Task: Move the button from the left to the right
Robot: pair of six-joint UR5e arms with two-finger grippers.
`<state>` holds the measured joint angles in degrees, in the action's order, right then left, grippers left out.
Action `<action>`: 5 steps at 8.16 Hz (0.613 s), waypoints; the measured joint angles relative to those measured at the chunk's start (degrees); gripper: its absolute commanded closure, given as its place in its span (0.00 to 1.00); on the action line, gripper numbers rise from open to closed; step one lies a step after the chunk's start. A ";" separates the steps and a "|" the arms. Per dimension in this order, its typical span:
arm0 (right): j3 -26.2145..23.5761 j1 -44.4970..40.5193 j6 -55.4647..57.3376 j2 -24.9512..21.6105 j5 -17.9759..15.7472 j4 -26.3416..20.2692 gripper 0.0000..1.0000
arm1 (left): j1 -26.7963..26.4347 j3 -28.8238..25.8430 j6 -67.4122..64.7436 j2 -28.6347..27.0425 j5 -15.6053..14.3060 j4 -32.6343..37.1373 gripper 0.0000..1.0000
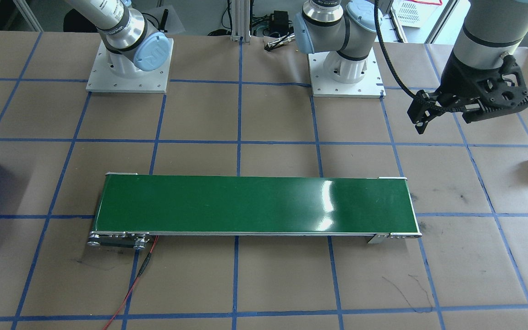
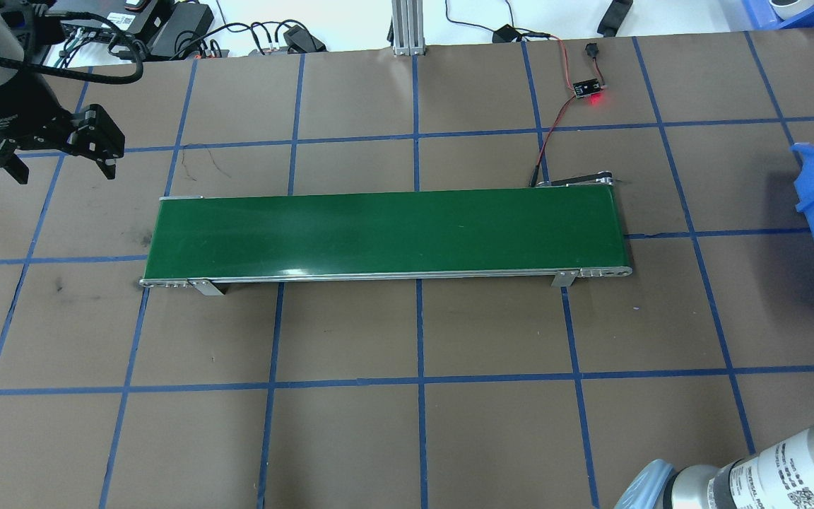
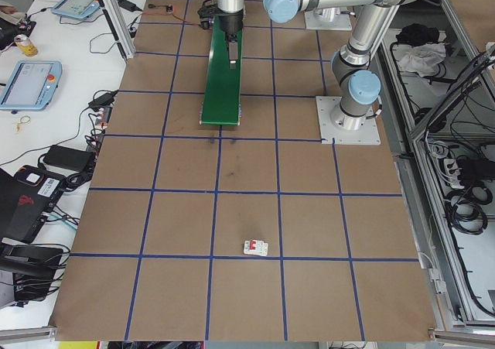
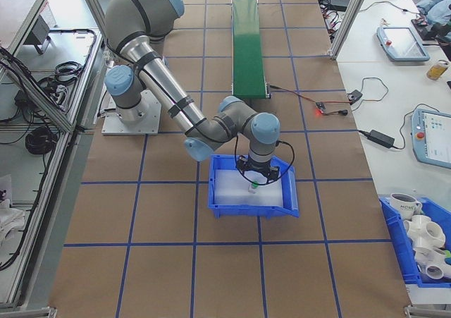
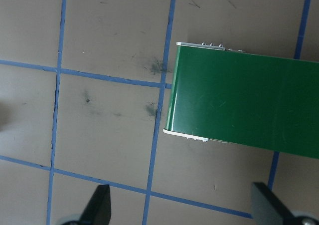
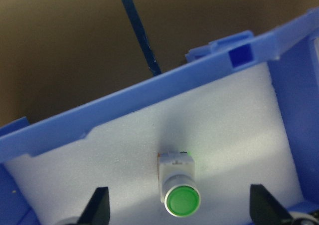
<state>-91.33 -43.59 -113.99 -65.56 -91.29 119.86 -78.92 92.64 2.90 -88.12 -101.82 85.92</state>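
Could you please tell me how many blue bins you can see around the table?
2. One bin sits on the table under the right pincer, holding the button. Another bin sits off the table, holding white fittings. Others may be out of view.

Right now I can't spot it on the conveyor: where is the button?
The button lies on white foam inside the blue bin, under the right gripper, seen in the right wrist view.

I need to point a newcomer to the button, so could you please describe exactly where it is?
Find the blue bin at the table's end on the robot's right, lined with white foam. The button lies on that foam, between the open right gripper's fingers. It is the only thing in the bin: round green cap, white squarish body.
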 measured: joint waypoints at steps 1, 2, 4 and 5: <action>0.01 -0.01 3.52 -3.49 1.02 -2.67 0.00 | 0.00 -0.05 -0.05 -0.40 0.01 -0.05 0.00; 0.01 -0.16 10.08 -8.20 2.11 -7.36 0.00 | 0.00 -0.16 -0.05 -0.73 -0.05 -0.18 0.00; 0.04 -3.83 28.96 -18.65 3.12 -16.28 0.00 | -0.09 -0.26 -0.05 -1.27 -0.11 -2.09 0.00; 0.24 -8.66 40.99 -22.24 3.20 -18.43 0.00 | -0.71 -0.20 -0.13 -1.46 0.00 -2.74 0.00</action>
<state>-91.09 -52.25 -73.00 -87.80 -88.09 101.43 -79.63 92.44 2.78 -89.58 -101.81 83.18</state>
